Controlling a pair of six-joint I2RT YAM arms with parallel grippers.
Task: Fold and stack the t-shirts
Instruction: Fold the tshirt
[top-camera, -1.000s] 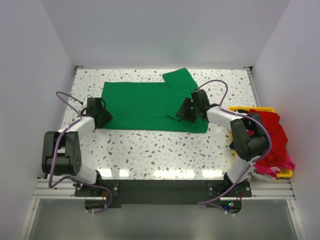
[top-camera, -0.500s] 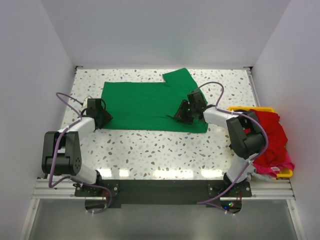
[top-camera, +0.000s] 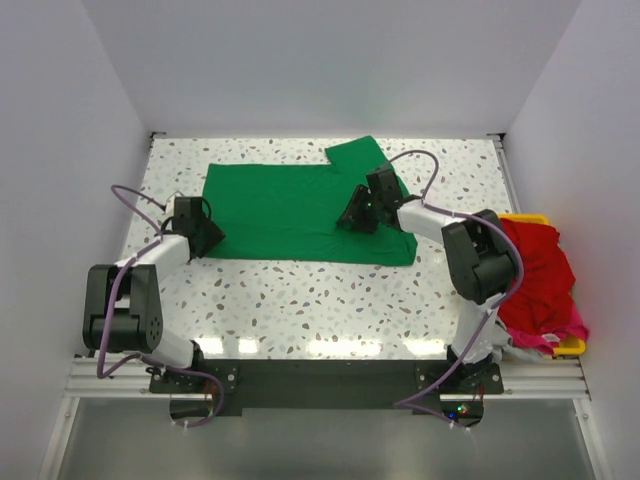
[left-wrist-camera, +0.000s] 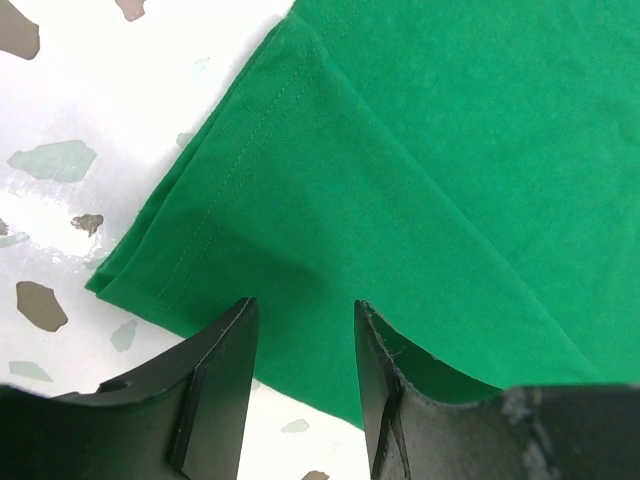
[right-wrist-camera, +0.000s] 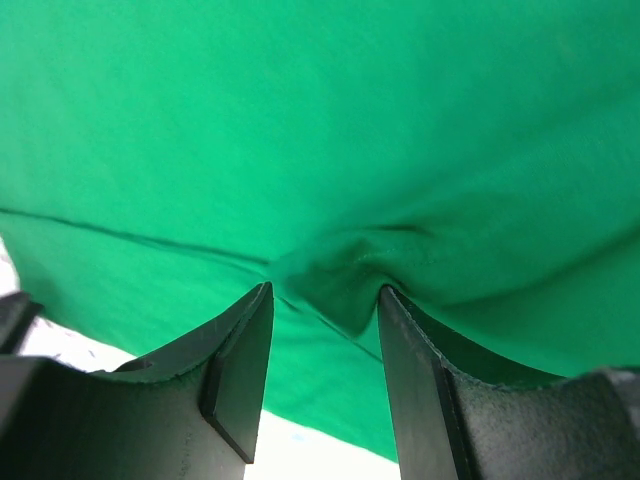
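Observation:
A bright green t-shirt (top-camera: 290, 205) lies spread flat on the speckled table, one sleeve pointing to the far side. My left gripper (top-camera: 213, 237) is low at its near left corner. In the left wrist view the gripper (left-wrist-camera: 302, 312) stands open over the hemmed corner of the shirt (left-wrist-camera: 420, 150), with nothing clamped. My right gripper (top-camera: 353, 217) rests on the shirt's right part. In the right wrist view this gripper (right-wrist-camera: 325, 292) is open, and a small pucker of green cloth (right-wrist-camera: 345, 270) rises between its fingertips.
A yellow bin (top-camera: 571, 347) stands at the table's right edge, heaped with a red t-shirt (top-camera: 540, 262) and a pink one (top-camera: 560, 333). The right arm's upper link (top-camera: 478, 258) stands beside the bin. White walls close in on three sides.
My right gripper has slid left and away from me, further onto the green shirt, bunching a small wrinkle. The left gripper has stayed put.

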